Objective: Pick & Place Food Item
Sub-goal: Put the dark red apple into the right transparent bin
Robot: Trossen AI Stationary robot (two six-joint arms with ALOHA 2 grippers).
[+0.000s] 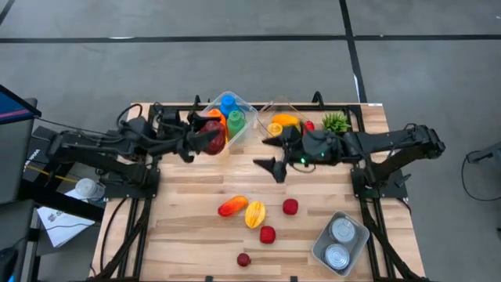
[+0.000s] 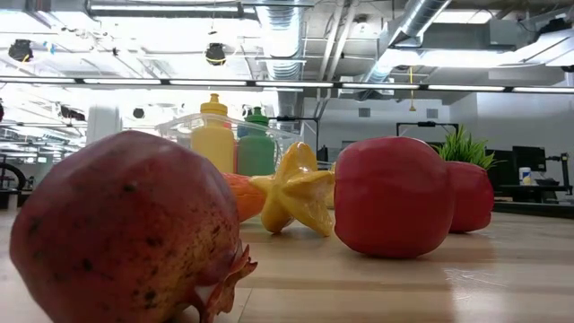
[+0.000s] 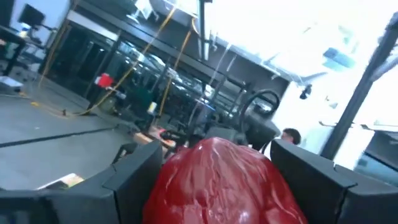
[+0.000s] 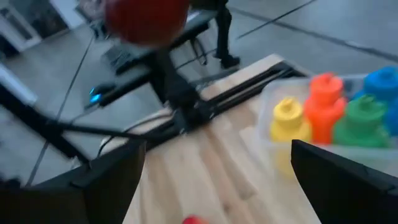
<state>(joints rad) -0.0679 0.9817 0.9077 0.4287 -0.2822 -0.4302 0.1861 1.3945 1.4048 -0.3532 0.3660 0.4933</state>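
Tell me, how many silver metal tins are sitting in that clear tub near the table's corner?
2. Both silver metal tins stand in the clear plastic tub at the table's front right corner: one toward the back, the other in front of it. More could be hidden beneath.

A glossy red pepper (image 1: 213, 137) sits clamped between the left gripper's (image 1: 210, 141) fingers, raised beside the clear bin (image 1: 249, 113) of coloured bottles at the table's far side; the left wrist view shows its rounded red body (image 3: 227, 180) filling the gap between the fingers. On the near half of the table lie loose fruit: an orange-red piece (image 1: 232, 206), a yellow starfruit (image 1: 255, 213), two small red fruits (image 1: 290, 206) and a dark pomegranate (image 1: 243, 259).
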